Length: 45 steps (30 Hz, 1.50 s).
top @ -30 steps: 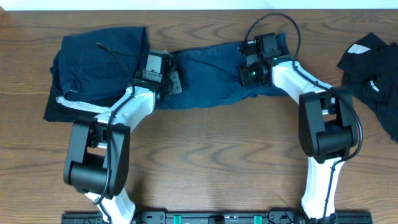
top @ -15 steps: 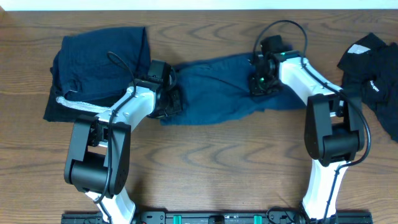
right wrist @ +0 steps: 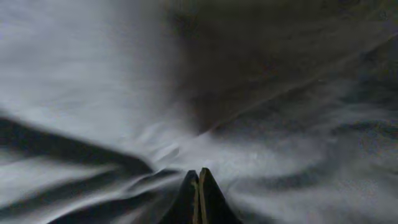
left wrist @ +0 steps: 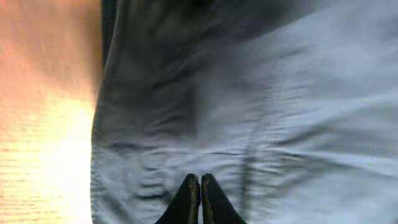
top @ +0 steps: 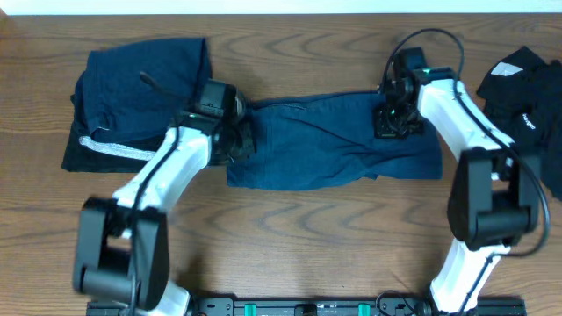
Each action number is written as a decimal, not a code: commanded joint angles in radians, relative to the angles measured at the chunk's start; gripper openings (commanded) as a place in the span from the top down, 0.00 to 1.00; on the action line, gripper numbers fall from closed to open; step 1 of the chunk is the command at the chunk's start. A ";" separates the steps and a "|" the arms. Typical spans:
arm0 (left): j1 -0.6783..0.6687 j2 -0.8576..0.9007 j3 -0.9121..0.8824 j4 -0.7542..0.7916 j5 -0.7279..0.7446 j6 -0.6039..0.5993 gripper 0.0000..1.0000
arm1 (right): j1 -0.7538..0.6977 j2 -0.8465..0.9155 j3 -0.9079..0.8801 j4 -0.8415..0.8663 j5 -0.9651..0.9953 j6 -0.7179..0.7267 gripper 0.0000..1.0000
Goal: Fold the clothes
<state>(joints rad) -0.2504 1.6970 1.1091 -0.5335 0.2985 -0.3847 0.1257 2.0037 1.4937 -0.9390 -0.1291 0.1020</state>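
Both the left end effector (left wrist: pixel 199 180) and right end effector (right wrist: pixel 198 176) are pinched shut on the navy garment (top: pixel 329 145). It should be drawn flat evenly.

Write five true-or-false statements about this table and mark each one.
1. A navy garment lies spread across the middle of the table. True.
2. The left gripper is wide open. False: its fingers are shut on the navy garment's left end.
3. A black garment lies at the right edge. True.
4. The right gripper is over the black garment. False: it is shut on the navy garment's right part.
5. A navy pile sits at far left. True.
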 commanded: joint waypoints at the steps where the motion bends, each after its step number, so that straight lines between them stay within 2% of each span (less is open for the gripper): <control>1: -0.014 -0.065 0.002 0.028 0.042 0.010 0.94 | 0.002 -0.076 0.027 0.000 -0.129 -0.030 0.99; 6: -0.062 -0.056 0.002 0.138 0.040 0.038 0.90 | 0.008 -0.085 0.024 -0.021 -0.227 -0.036 0.99; 12: -0.094 0.055 0.002 0.287 -0.068 0.037 0.90 | 0.044 -0.081 0.023 -0.080 -0.309 -0.098 0.99; 18: -0.087 0.187 0.002 0.429 -0.106 0.036 0.89 | 0.071 -0.081 0.005 -0.173 -0.259 -0.100 0.99; 22: -0.087 0.239 0.002 0.498 -0.106 0.036 0.89 | 0.075 -0.081 -0.060 -0.147 -0.209 -0.089 0.99; 28: -0.087 0.243 0.002 0.536 -0.109 0.037 0.89 | 0.071 -0.081 -0.230 -0.059 -0.180 -0.012 0.99; 31: -0.087 0.243 0.002 0.538 -0.109 0.037 0.89 | 0.061 -0.081 -0.289 -0.072 -0.092 0.036 0.99; 36: -0.087 0.243 0.002 0.535 -0.164 0.037 0.89 | 0.013 -0.081 -0.306 -0.103 0.058 0.144 0.99; 41: -0.087 0.244 0.001 0.512 -0.206 0.037 0.89 | -0.019 -0.081 -0.306 -0.054 0.048 0.168 0.99; 45: -0.087 0.234 0.001 0.521 -0.206 0.037 0.89 | -0.019 -0.081 -0.288 -0.085 -0.011 0.148 0.99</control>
<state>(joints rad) -0.3424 1.9339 1.1095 -0.0177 0.1303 -0.3614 0.1085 1.9244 1.1862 -1.0035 -0.1131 0.2356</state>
